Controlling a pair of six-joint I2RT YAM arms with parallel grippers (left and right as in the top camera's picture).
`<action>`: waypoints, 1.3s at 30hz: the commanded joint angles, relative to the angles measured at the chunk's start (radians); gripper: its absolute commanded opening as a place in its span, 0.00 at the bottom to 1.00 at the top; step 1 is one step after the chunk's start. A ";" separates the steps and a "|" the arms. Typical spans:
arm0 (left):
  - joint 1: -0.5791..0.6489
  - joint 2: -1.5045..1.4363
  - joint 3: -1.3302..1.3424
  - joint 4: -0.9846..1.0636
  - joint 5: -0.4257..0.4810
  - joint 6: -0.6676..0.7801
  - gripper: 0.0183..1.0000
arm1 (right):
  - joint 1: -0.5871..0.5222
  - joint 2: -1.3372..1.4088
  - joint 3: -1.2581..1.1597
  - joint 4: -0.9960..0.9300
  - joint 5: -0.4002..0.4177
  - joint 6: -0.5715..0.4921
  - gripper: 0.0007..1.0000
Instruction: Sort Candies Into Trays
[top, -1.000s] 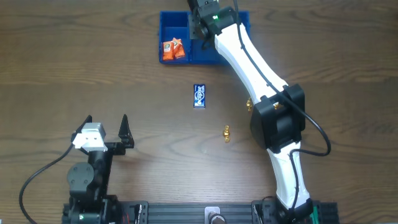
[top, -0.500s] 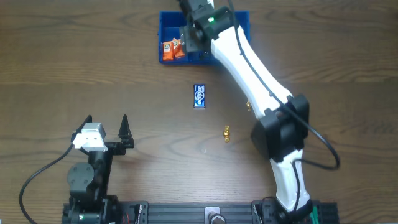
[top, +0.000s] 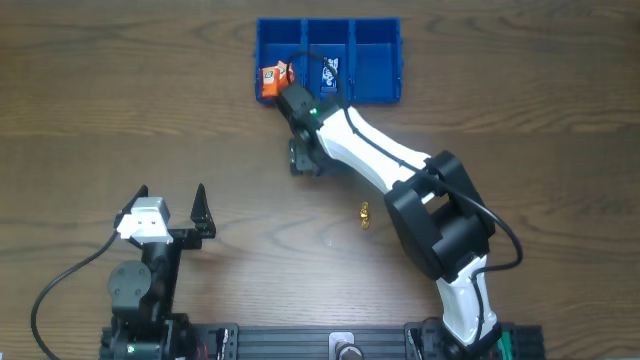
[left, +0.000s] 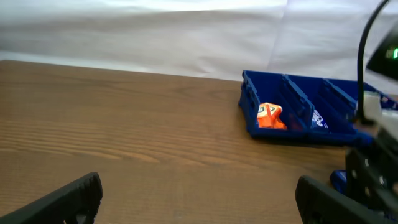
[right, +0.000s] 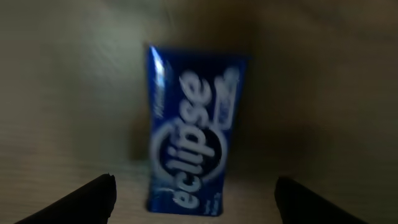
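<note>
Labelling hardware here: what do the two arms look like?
The right arm has white links, bulky black joints, a green wrist light and a black cable. The left arm is black with a white wrist block, pointed fingers and a looping cable.

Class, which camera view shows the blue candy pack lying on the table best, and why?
The right wrist view: the blue candy pack lies flat, nearly its whole face visible, between the open fingers. In the top view the right tool hides it. The left wrist view catches just a blue corner beside that tool.
</note>
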 joint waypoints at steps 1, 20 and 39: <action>0.004 -0.006 -0.026 -0.025 0.008 0.014 1.00 | -0.001 -0.005 -0.017 0.031 -0.024 0.022 0.84; 0.004 -0.006 -0.026 -0.025 0.008 0.014 1.00 | -0.015 0.047 -0.017 0.087 -0.012 0.022 0.25; 0.004 -0.006 -0.026 -0.025 0.008 0.014 1.00 | -0.074 -0.240 0.373 -0.035 0.258 -0.165 0.14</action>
